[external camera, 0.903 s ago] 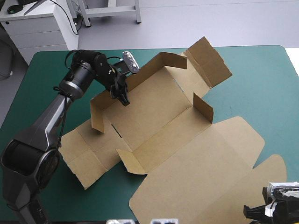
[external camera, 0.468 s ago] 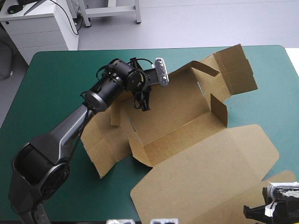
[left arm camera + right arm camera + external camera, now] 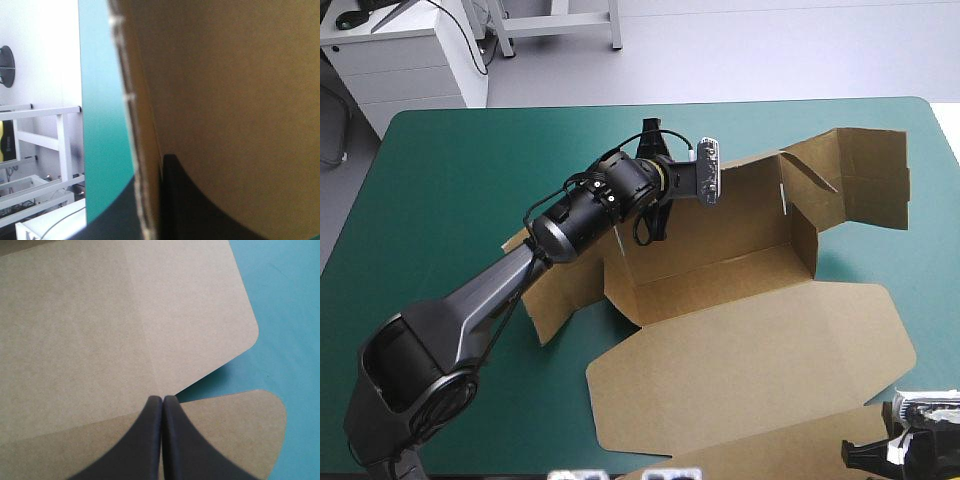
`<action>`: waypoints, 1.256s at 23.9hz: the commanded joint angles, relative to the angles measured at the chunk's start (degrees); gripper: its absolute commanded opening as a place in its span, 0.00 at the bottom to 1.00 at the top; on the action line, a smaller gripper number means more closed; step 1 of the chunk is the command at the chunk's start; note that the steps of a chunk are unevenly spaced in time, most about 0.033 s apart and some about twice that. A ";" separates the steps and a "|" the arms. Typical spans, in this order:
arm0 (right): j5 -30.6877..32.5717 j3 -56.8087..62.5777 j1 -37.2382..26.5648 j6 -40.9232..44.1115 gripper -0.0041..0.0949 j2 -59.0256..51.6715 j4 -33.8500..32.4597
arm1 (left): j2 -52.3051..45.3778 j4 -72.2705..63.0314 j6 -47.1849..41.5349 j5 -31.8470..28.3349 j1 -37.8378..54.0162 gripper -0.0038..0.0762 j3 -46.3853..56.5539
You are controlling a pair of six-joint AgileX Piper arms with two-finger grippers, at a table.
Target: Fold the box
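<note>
The brown box (image 3: 720, 240) lies mid-table with its side walls raised. Its wide lid (image 3: 750, 360) lies flat toward the front edge, and its end flaps (image 3: 865, 175) stand up at the far right. My left gripper (image 3: 655, 228) reaches down over the box's far side wall and is shut on that board. In the left wrist view the wall's edge (image 3: 142, 165) runs between the black fingers (image 3: 190, 200) of my left gripper (image 3: 150, 210). My right gripper (image 3: 860, 455) sits at the front right corner of the table. It is shut, with its tips (image 3: 162, 399) over the lid's rounded flap (image 3: 75, 340).
Bare teal-green cover (image 3: 450, 180) stretches to the left of the box and along the far edge. A white cabinet (image 3: 410, 55) stands beyond the table's far left corner.
My left gripper has moved right and away, carrying the gripped wall; the box slid right and turned, and its right end flaps stand higher. The right gripper has not moved.
</note>
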 commanded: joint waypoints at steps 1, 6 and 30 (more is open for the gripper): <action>-3.41 -1.22 0.19 -0.13 0.02 0.94 0.05 | -3.37 4.58 0.48 -6.20 -0.50 0.04 -1.96; -3.41 -1.22 0.19 -0.13 0.02 0.94 0.05 | -3.37 11.09 0.35 -5.79 -0.59 0.04 -1.96; -4.01 -6.32 0.19 -0.13 0.02 10.08 0.55 | -1.68 39.78 -28.49 -9.53 -8.25 0.04 9.58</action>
